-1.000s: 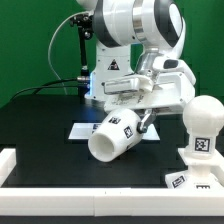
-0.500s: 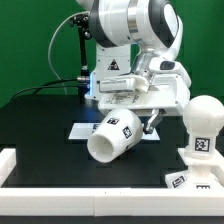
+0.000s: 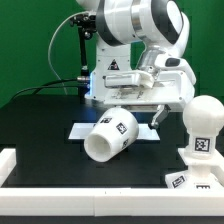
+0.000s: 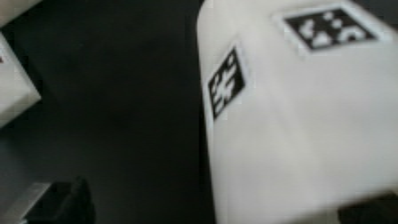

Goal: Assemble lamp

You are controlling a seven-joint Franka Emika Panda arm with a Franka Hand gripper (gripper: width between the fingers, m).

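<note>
The white cone-shaped lamp shade (image 3: 110, 137) lies on its side on the black table, partly over the marker board (image 3: 84, 130), with its open end toward the front. It fills much of the wrist view (image 4: 294, 120), two tags showing. My gripper (image 3: 143, 112) hangs just above its far right side. The jaws stand wide apart around the shade (image 4: 210, 205), and dark table shows between one finger (image 4: 54, 200) and the shade wall. The round bulb (image 3: 205, 115) stands upright on the blocky base (image 3: 186, 180) at the exterior view's right.
A white rail (image 3: 60, 166) runs along the table's front edge. A black stand with cables (image 3: 62, 60) rises at the back left before a green wall. The arm's white body (image 3: 135, 25) looms over the middle of the table.
My gripper has risen a little. The shade has shifted slightly left, turning a bit on the table.
</note>
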